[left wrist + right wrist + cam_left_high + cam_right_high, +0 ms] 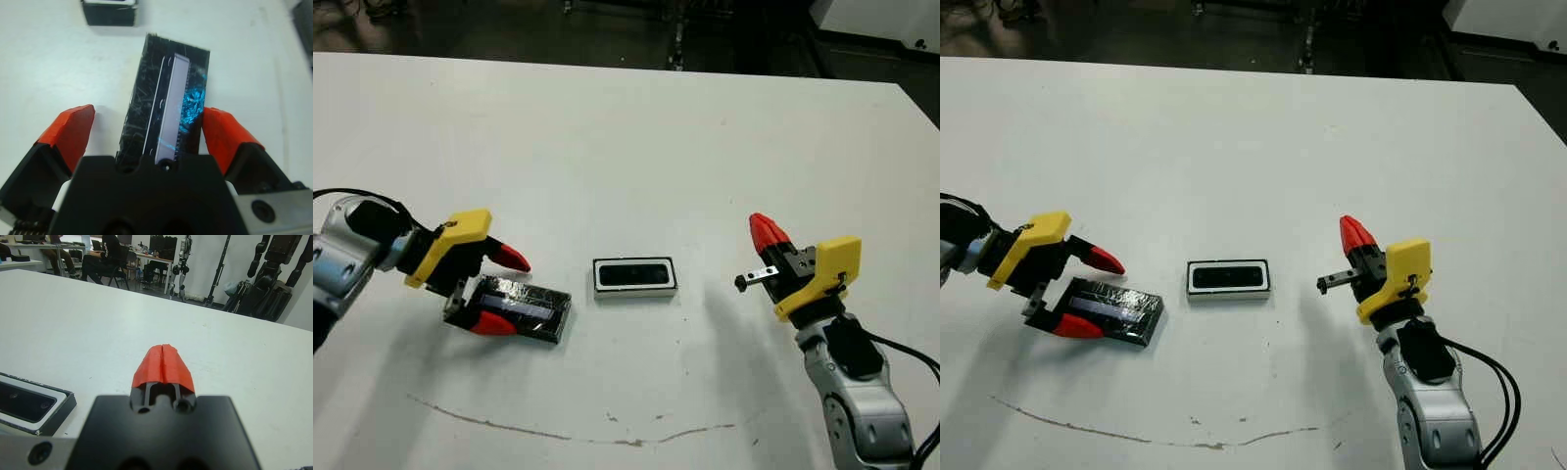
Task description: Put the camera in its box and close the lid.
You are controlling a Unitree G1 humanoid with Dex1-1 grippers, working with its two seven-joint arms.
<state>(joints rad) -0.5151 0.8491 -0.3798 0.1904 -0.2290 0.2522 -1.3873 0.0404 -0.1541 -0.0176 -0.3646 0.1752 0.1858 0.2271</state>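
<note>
Nearest the robot, the left gripper point(501, 291) has its red fingers spread wide on either side of the glossy black lid point(522, 309), which lies flat on the white table point(626, 137); whether the pads touch it cannot be told. The right gripper point(766, 235) hovers off to the right, its fingers pressed together on nothing. Between them, slightly farther out, sits the box point(635, 277) with the camera point(636, 273) lying inside it, just beside the lid but apart.

Lid point(521, 308): glossy black, pale stripe, blue glints. Box point(635, 276): white walls, dark interior. Worktop point(607, 147): white, brown scuff line.
</note>
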